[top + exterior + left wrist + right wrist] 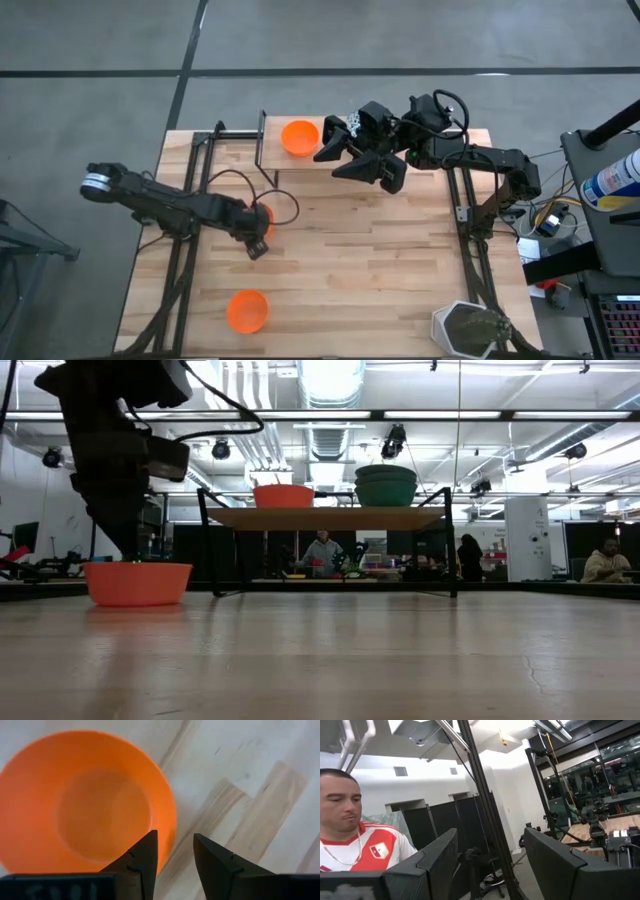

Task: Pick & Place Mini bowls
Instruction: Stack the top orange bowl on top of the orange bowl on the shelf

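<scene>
Left gripper [172, 857] low over mid-table, fingers slightly apart, straddling rim of an orange bowl [85, 805]. Second orange bowl [247, 310] near front edge, open wood around. Third orange bowl [299, 137] on back shelf beside right gripper [490, 865], fingers apart, empty.

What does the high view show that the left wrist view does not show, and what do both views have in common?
Only the high view shows the right gripper open near the table's far edge, an orange bowl on the shelf beside it, another orange bowl near the front edge, and the white plant pot. Only the left wrist view shows the left gripper's two fingers open, straddling the rim of the middle orange bowl with one finger inside, and that the bowl is empty. Both show this bowl on the wooden table at the left gripper.
</scene>
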### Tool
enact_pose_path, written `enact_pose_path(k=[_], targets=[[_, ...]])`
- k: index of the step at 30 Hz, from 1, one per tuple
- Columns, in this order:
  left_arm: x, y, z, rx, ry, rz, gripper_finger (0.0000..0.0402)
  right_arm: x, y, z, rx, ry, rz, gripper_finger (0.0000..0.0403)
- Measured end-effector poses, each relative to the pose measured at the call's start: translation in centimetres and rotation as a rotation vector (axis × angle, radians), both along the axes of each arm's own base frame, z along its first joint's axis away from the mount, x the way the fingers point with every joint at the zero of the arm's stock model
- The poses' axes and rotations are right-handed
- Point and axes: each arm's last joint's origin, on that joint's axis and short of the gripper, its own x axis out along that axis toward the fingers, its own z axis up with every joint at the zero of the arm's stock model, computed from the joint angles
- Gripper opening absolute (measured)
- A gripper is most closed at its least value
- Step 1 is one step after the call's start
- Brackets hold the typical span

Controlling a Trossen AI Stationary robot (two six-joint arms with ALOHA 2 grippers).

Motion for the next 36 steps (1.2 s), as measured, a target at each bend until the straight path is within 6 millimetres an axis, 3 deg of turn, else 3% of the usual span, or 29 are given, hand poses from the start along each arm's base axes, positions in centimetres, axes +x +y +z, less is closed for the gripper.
enact_pose_path(k=[11, 14, 18, 23, 28, 36], targets=[[0.3, 0.0, -1.8, 0.025, 0.076, -0.038, 0.0122, 0.0, 0.0, 0.0, -0.003, -0.001, -0.002, 0.0224], [0.4, 0.0, -2.0, 0.029, 0.081, -0.034, 0.0092, 0.0, 0.0, 0.0, -0.003, -0.001, -0.002, 0.0224], [0.6, 0.1, -2.0, 0.038, 0.068, -0.046, 0.0022, 0.0, 0.0, 0.0, 0.0, 0.0, -0.002, 0.0224], [1.0, 0.0, -1.4, 0.018, 0.033, -0.046, 0.0005, 0.0, 0.0, 0.0, 0.003, 0.001, -0.004, 0.0224], [2.0, -0.4, 2.6, -0.055, -0.09, -0.049, 0.0001, -0.3, 0.0, 0.2, 0.004, -0.006, -0.003, 0.0224], [2.8, 0.0, 13.7, 0.036, -0.447, -0.094, 0.0001, -0.9, 0.1, 0.7, 0.002, -0.026, -0.004, 0.0224]])
